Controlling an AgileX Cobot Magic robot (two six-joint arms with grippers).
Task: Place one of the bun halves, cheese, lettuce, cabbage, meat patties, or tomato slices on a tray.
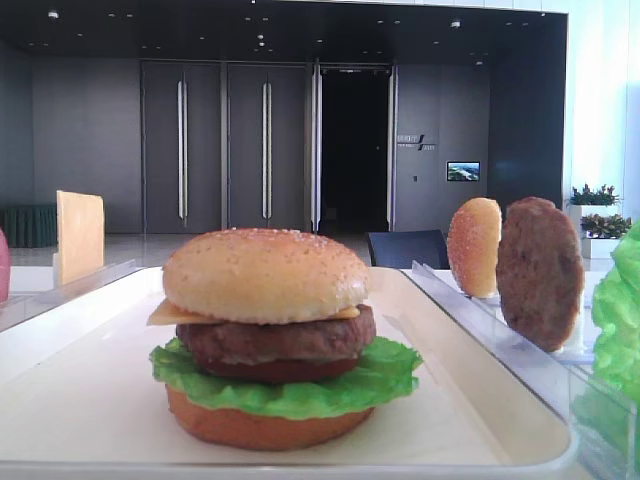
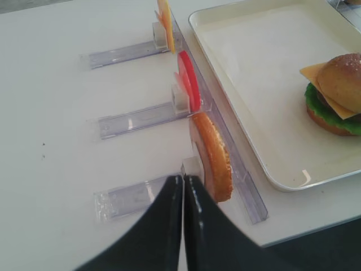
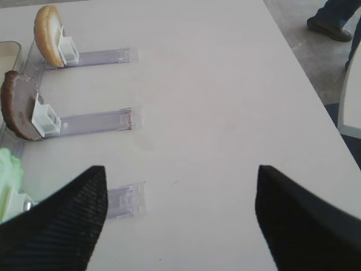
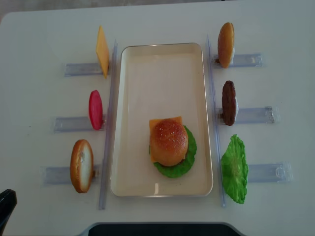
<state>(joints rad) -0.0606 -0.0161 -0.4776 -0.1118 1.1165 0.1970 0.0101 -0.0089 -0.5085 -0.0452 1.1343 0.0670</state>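
Observation:
On the white tray [image 4: 157,83] stands a stacked burger: domed sesame bun half [image 4: 169,141] over cheese [image 4: 160,121], a meat patty [image 1: 275,340] and lettuce [image 4: 189,157]. On edge in the clear racks stand a cheese slice [image 4: 102,51], a tomato slice [image 4: 95,109], a flat bottom bun [image 2: 214,158], another bun half [image 3: 48,35], a patty [image 3: 17,110] and a lettuce leaf [image 4: 235,168]. My left gripper [image 2: 183,179] is shut and empty, just left of the bottom bun. My right gripper [image 3: 180,169] is open and empty over bare table, right of the racks.
Clear plastic racks [image 4: 110,123] run along both long sides of the tray, with short arms [image 3: 96,121] reaching outward. The table's right edge [image 3: 293,62] drops to the floor, where a person's foot [image 3: 333,25] shows. The near table edge lies just below the tray.

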